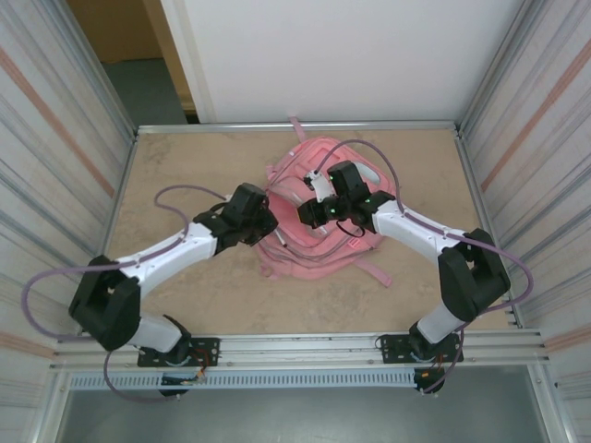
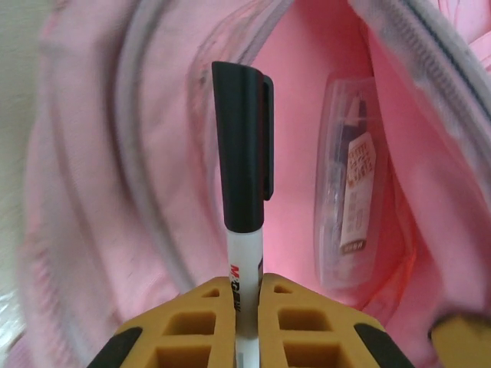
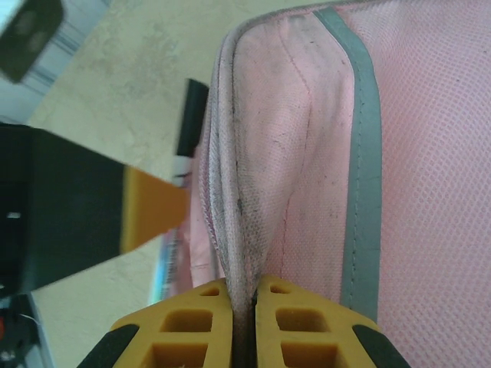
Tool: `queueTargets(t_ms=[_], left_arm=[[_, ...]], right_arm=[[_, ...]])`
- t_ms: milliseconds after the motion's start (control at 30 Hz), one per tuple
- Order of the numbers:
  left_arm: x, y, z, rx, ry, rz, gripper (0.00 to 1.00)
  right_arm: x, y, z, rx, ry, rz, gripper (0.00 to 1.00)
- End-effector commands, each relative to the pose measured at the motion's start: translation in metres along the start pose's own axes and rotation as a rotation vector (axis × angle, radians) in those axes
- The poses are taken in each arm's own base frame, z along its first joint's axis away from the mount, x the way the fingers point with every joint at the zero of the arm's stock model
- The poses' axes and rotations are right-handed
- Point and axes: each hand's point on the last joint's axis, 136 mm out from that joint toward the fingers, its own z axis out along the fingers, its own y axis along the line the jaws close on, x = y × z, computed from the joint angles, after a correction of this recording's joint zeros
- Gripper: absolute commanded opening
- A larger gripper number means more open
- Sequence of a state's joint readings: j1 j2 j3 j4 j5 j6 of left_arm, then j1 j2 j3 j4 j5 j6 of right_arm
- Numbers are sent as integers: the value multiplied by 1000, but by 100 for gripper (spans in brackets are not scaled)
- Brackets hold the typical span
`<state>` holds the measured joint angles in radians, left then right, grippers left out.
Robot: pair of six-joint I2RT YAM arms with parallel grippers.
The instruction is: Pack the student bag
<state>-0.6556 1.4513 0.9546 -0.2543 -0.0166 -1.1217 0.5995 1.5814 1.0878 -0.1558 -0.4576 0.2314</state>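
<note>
Along the left edge of the overhead view, a ribbed metal wall [image 1: 46, 138] borders the beige table [image 1: 194, 157]. From the near-left corner the left arm [image 1: 171, 249] reaches inward, with a purple cable [image 1: 189, 188] looping above it. The left gripper [image 1: 270, 221] meets the left side of the pink student bag [image 1: 295, 171], which lies in the middle of the table, a little toward the back.

On the left wrist camera the yellow fingers [image 2: 215, 299] are clamped on the white barrel of a marker [image 2: 244, 153]. Its black cap points forward into the bag's open mouth, between the grey zip edges. Deeper inside, to the right of the cap, a clear plastic packet [image 2: 349, 207] holding pens and a printed label lies against the pink lining.

The right gripper [image 1: 312, 214] sits just beside the left one, over the bag. On the right wrist camera its fingers [image 3: 307, 310] are pinched on a fold of the bag's rim, pink fabric with a grey trim strip rising from between them. Left of that fold, the other gripper's black and yellow finger and the marker's cap stand close against the opening, with bare table behind them.

The right arm [image 1: 425, 235] runs back to the near-right corner, beside a second ribbed wall [image 1: 545, 120].
</note>
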Motion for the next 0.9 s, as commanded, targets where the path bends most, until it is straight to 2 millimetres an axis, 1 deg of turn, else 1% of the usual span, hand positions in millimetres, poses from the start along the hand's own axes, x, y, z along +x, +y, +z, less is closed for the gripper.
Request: queueTargets(t_ms=[0, 133, 233, 300, 367, 433, 567, 667, 733, 867], left_arm=[[-25, -35, 7, 99, -70, 6, 9], [-28, -47, 31, 151, -28, -37, 10], [-31, -50, 48, 159, -25, -53, 12], [-30, -48, 59, 145, -2, -69, 20], [-28, -44, 65, 136, 21, -76, 33], [-29, -39, 65, 126, 21, -68, 38], [-33, -24, 55, 108, 22, -107, 40], [-28, -17, 37, 103, 52, -97, 41], [-19, -8, 23, 76, 70, -80, 41], [10, 10, -6, 40, 106, -88, 43]], right_arm=[[-24, 31, -18, -132, -90, 9, 10], [-24, 29, -20, -118, -99, 23, 9], [-21, 35, -20, -153, -95, 16, 10], [-19, 36, -20, -162, -91, 19, 10], [-16, 32, -20, -136, -83, 26, 10], [-15, 29, -21, -117, -73, 22, 10], [-13, 26, -24, -87, -60, 9, 10], [-10, 23, -24, -73, -56, -1, 9], [-6, 22, -24, -62, -40, -12, 9], [-3, 17, -23, -33, -24, -26, 9]])
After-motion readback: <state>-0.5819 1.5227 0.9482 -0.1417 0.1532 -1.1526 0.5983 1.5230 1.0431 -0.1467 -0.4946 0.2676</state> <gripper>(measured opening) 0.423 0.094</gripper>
